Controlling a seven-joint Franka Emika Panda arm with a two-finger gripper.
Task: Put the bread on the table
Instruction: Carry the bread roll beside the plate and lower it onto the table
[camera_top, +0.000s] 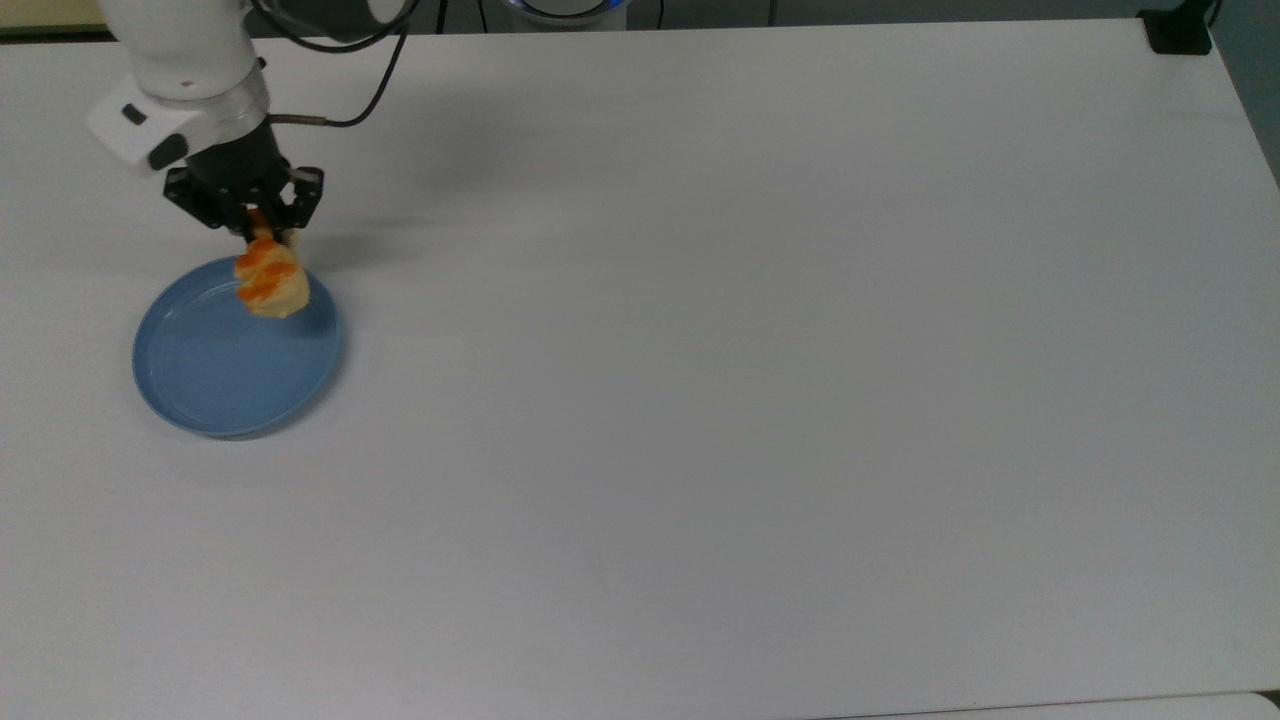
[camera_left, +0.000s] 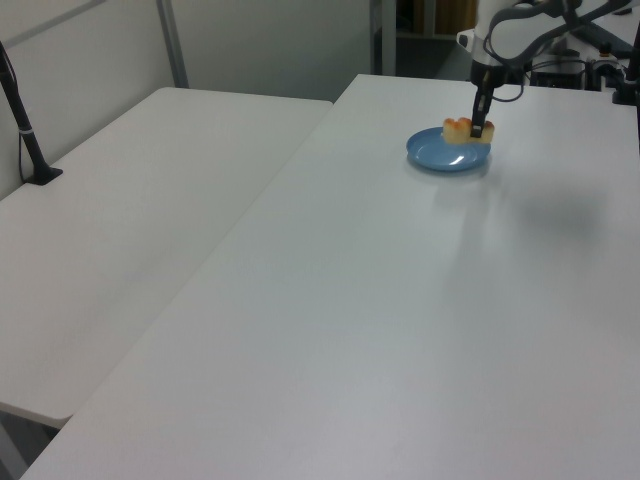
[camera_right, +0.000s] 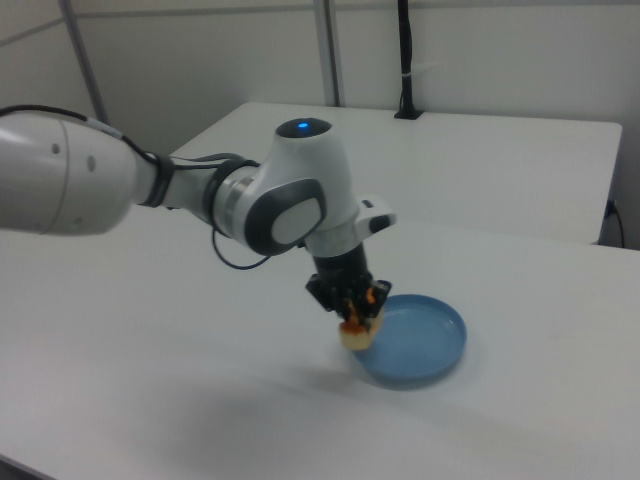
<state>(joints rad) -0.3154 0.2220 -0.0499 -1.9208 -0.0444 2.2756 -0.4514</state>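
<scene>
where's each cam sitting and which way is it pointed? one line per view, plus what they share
Top view: high above, looking down on the table; arm's wrist and pincer at the top view's upper left, holding the bread over the blue plate.
Left view: raised at a table end, looking down along it toward the far plate; forearm and pincer show.
Right view: near, angled down at the arm; elbow, wrist, pincer show.
Shared: the plate and the gripped bread.
</scene>
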